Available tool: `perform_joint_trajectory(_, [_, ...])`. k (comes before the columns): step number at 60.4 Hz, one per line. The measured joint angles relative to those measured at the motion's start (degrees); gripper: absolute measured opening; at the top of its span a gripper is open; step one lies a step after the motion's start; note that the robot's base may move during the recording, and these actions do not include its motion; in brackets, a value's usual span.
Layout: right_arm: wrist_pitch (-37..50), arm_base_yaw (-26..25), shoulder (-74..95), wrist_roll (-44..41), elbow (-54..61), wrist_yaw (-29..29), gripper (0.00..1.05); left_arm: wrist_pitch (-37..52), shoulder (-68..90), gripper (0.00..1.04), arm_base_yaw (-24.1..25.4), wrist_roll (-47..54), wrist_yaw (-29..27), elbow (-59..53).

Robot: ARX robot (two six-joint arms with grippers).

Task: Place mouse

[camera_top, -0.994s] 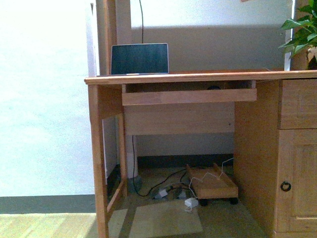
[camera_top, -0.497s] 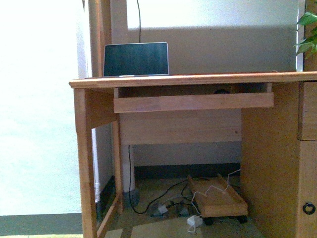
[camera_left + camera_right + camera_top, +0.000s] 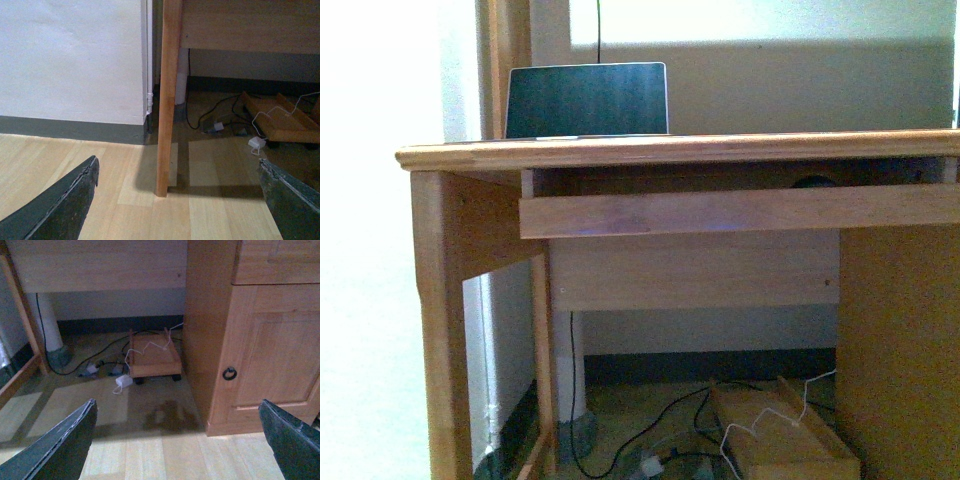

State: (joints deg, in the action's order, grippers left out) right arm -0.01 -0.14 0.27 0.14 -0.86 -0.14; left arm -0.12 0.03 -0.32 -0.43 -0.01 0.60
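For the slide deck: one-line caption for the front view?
Wooden desk: laptop on top, dark mouse just visible in the pull-out tray; no arms in view.

Front view sits close before the desk [image 3: 670,150], about level with its top edge, facing it squarely; left wrist view looks low across the floor toward the desk's left front leg [image 3: 167,100], the left gripper [image 3: 177,161] spread wide at the frame's lower corners; right wrist view tilts down toward the desk's cabinet door [image 3: 270,365], the right gripper [image 3: 177,402] likewise spread; all three views share the wheeled tray [image 3: 785,445] under the desk.
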Motion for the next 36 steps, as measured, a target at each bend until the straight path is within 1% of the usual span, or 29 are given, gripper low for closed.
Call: perform_joint_trajectory(36, [0.0,0.0,0.0,0.0,0.0,0.0,0.97,0.0,0.1,0.97,0.0,0.0,0.0,0.0])
